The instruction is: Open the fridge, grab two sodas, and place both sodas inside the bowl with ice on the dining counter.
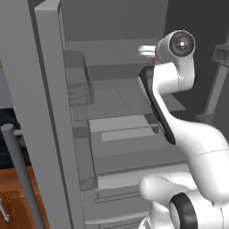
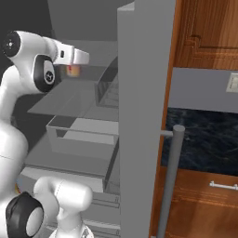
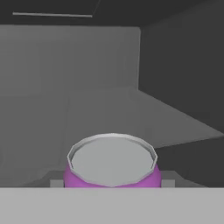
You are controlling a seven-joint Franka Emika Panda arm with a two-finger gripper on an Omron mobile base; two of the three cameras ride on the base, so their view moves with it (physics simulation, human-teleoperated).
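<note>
Fridge point(image 1: 49, 89) stands open; both door leaves swung out, one at the left of the left base view, the other point(image 2: 144, 93) at centre of the right base view, each with a long vertical bar handle point(image 2: 169, 181). Interior grey: upper shelf point(image 1: 112, 96), clear drawer bin point(image 2: 79, 135) below it, door-shelf pockets point(image 1: 78, 85) on the inner face of the left leaf.

Arm reaches into the upper compartment above the shelf. Gripper point(image 2: 74, 56) points toward the back wall of the fridge.

Purple-magenta soda can point(image 3: 112, 164) sits directly in front of the hand camera, silver top facing the lens, body just showing as a magenta band around the rim. Two small grey finger tips point(image 3: 57, 183) flank it, one at each side of the can at its widest. Jaws are about half spread and sit just beside the can's sides; whether they actually press on it I cannot tell.

In the right base view a small patch of red and orange point(image 2: 72, 69) shows just under the gripper; too small to say which can. In the left base view a sliver of magenta point(image 1: 156, 59) shows beside the wrist.

Wood cabinets point(image 2: 204, 32) and a dark marbled backsplash point(image 2: 204, 139) lie to the right of the fridge.
</note>
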